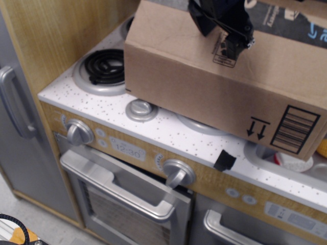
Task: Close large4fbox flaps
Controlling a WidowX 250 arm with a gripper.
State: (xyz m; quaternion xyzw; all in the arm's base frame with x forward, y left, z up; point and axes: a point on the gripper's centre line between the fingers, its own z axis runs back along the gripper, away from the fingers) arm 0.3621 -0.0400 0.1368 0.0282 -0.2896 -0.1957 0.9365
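A toy kitchen fills the view: a white speckled bench (168, 133) over a wood-fronted oven with silver knobs and handles. The black end effector (222, 23) sits at the top edge, pressed against the upper front of the large brown corrugated cardboard box (204, 87); it is open. Below it, the box rests on the bench, its front flap still slanting up. To its lower left is a black coil burner (103, 66).
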